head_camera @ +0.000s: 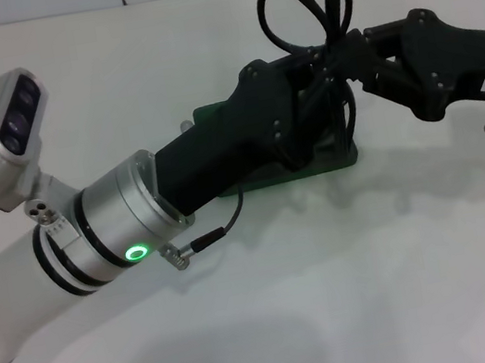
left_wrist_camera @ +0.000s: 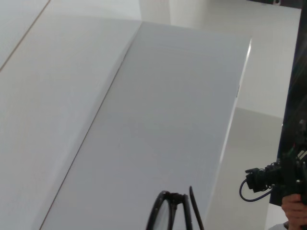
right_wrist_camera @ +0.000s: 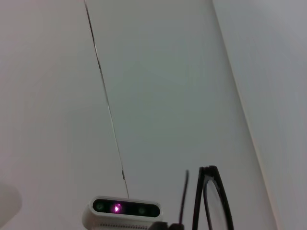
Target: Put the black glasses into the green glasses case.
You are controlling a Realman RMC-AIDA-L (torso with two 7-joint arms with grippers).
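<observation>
Thin black wire-frame glasses (head_camera: 305, 1); dark green hard-shell case (head_camera: 333, 163); white tabletop (head_camera: 338, 296); silver arm collar with green indicator ring (head_camera: 135, 253).

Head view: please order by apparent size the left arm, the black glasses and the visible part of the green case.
1. Left arm, nearest the camera
2. Black glasses
3. Green case, mostly hidden, so unsure against glasses

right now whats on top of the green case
Both grippers, left and right, meet over the case, with the glasses sticking up above them. The arms hide its inside.
</observation>
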